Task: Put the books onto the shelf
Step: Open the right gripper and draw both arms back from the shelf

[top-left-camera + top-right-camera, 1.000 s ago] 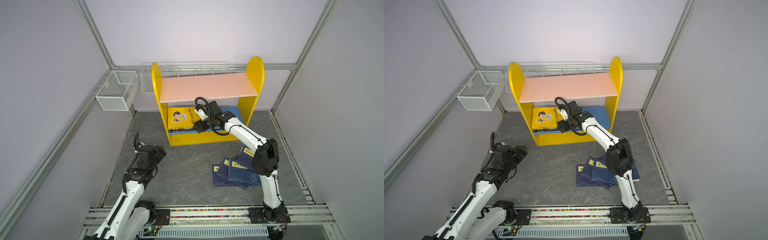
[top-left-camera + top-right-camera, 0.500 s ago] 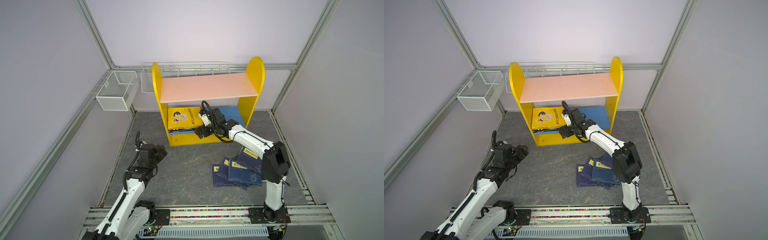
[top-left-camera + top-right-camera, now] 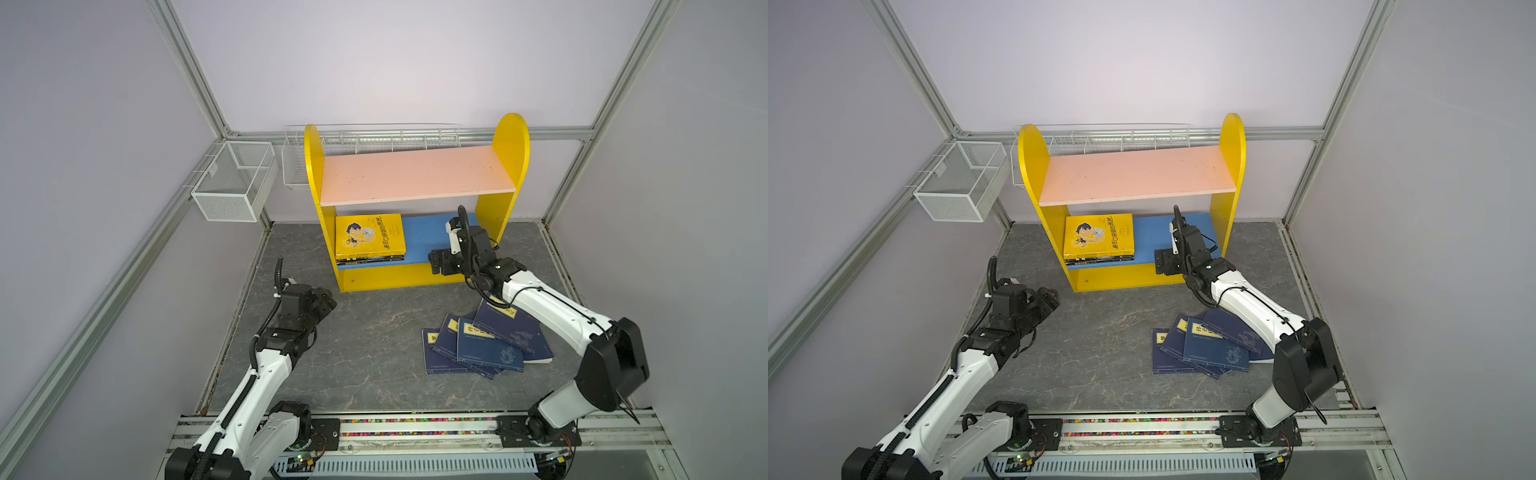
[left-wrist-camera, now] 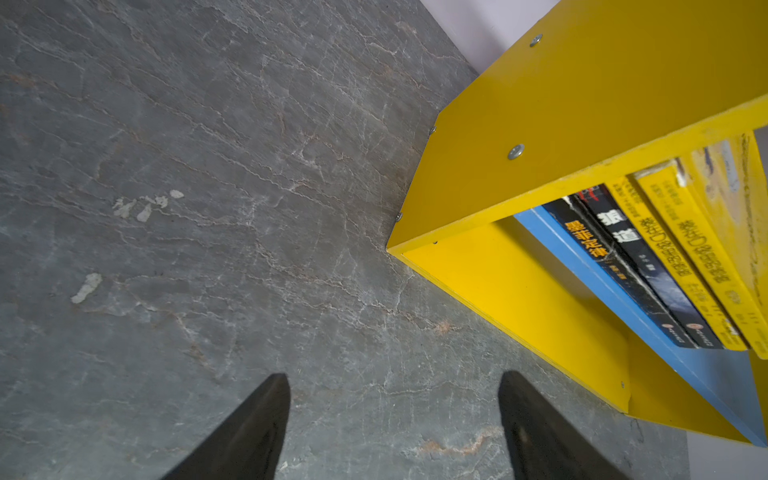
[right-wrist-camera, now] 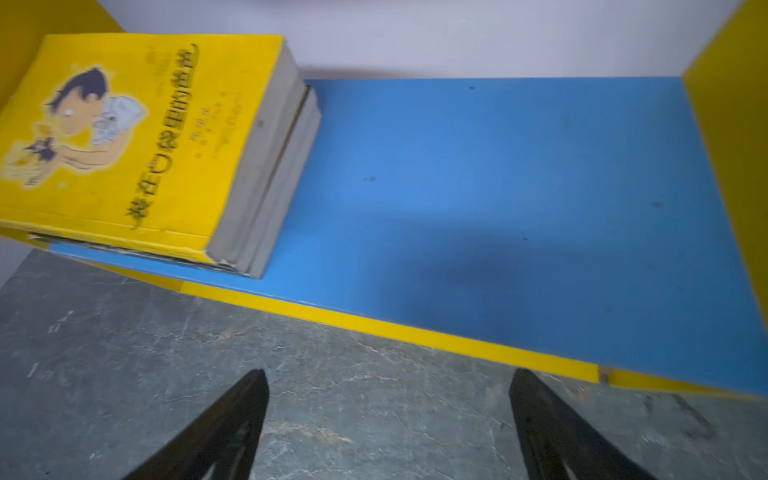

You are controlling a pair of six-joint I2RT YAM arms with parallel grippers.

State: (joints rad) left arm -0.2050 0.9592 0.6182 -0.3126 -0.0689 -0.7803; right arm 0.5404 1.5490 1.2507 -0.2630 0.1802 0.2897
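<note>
Lower left: the left gripper (image 4: 392,376) hangs over the grey floor (image 4: 208,166), short of the shelf's near corner. Its fingers are spread wide with nothing between them.

Centre back: the shelf (image 3: 415,174) stands against the rear wall, open front facing the arms. At the left end of its blue lower board (image 5: 498,187) lies a flat stack of books (image 3: 370,237). The top one is a yellow cartoon-boy cover, face up. The stack's long axis runs left to right along the board and the spines face the open front. The left wrist view shows black spines lowest and yellow ones above.

Right of centre: the right gripper (image 5: 390,372) sits just outside the board's front edge, at its right half, apart from the stack. Its fingers are spread as wide as they go and hold nothing; floor shows between them.

Lower right of centre: the navy books (image 3: 486,345) lie on the floor in a fanned, overlapping pile, partly under the right forearm. Their long axes run roughly left to right, leaning toward the lower right. The yellow title labels are at the left ends.

Change from one second earlier: the right gripper was inside the lower compartment at the stack's right edge. It has since backed out and moved rightward. The stack and the navy pile have not moved, and the left arm is about where it was.
</note>
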